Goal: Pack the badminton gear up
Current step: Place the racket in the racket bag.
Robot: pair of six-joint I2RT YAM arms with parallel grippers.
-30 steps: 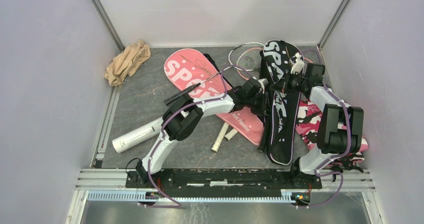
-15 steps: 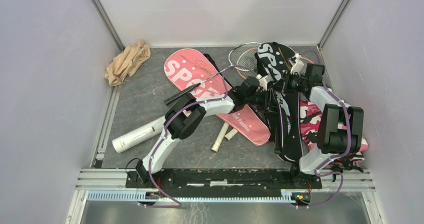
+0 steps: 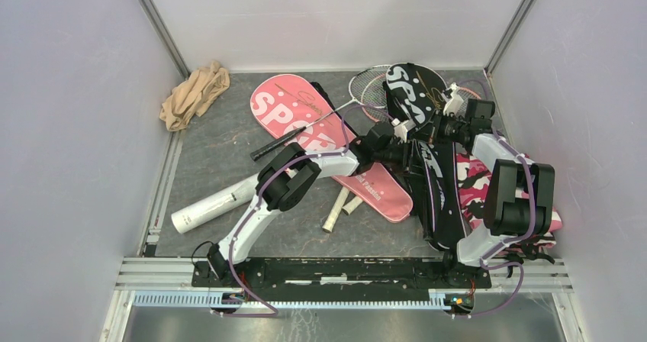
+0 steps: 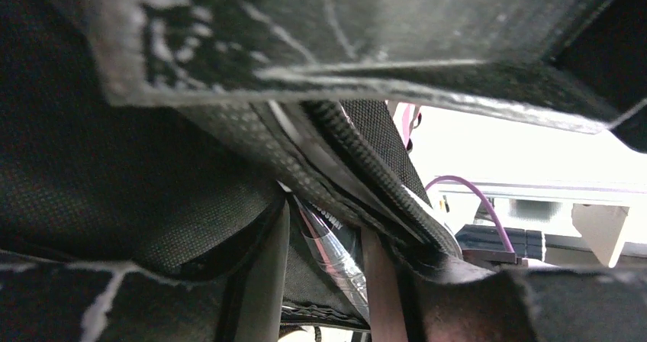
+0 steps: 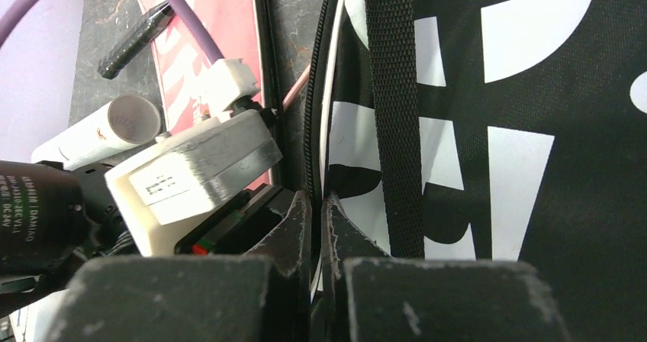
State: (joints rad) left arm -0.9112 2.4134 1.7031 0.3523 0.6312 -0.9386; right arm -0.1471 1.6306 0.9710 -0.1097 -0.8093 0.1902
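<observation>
Over the last second the black bag [image 3: 429, 175] has swung: its head end has slid left and its tail right, while the right jaws stay pinched shut on its zip edge. The left jaws have widened to part-way apart and now sit at that seam, right against the right jaws. In the left wrist view black fabric and zip fill their gap, but I see nothing clamped. I judge the mouth is being spread for loading.

Nothing is packed yet. A black racket grip [image 3: 269, 148] lies on the pink bag [image 3: 284, 104] left of the left jaws, the white handles [image 3: 340, 204] lie on their base side, and the white tube [image 3: 207, 206] is well left. The camouflage cloth [image 3: 467, 180] crowds the black bag's far flank, and the beige cloth [image 3: 194, 94] lies well apart.
</observation>
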